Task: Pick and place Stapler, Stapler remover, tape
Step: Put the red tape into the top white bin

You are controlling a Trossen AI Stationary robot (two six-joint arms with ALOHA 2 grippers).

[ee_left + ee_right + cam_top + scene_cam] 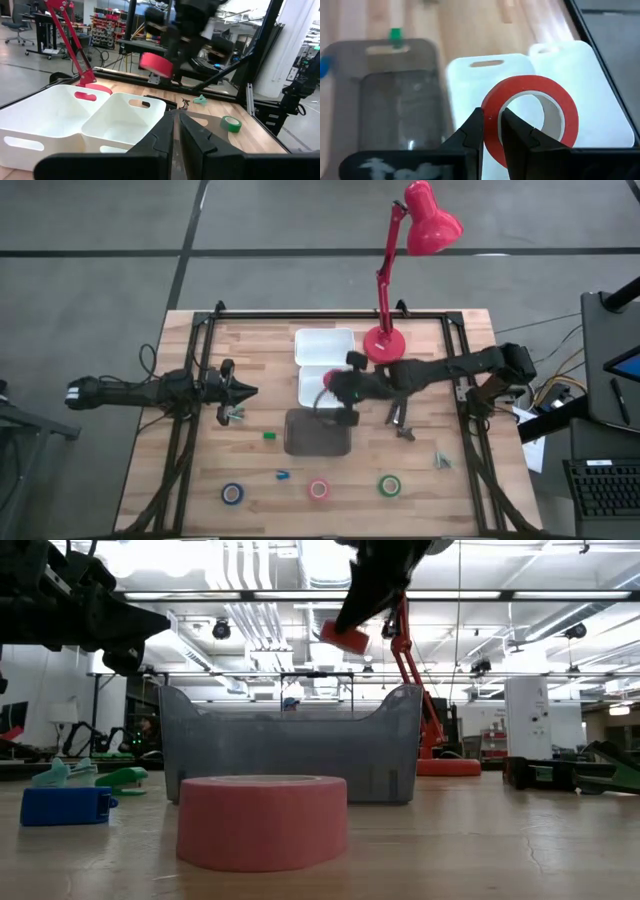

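My right gripper [338, 387] reaches in from the table's right and is shut on the red tape roll [530, 117], which hangs high over the nearer white bin [312, 392]. The low view shows this roll [345, 637] above the grey bin [290, 745]. The blue [232, 493], pinkish-red [319, 489] and green [389, 485] rolls lie flat along the near edge. The black stapler [400, 420] lies right of the grey bin. A small teal remover [442, 460] lies farther right. My left gripper [176, 125] waits shut at the table's left [240, 392]. My right gripper pinches the red roll's wall [492, 127], one finger inside the ring and one outside. The fingers come from above, slanting down. The roll is lifted clear of everything and is tilted [345, 637], its open face turned toward the wrist camera.
Two white bins [325, 345] stand one behind the other at the far middle, next to the red desk lamp's base [384, 342]. The grey bin [318, 432] sits at the centre. Small green [269, 436] and blue [282, 475] items lie on the wood left of it.
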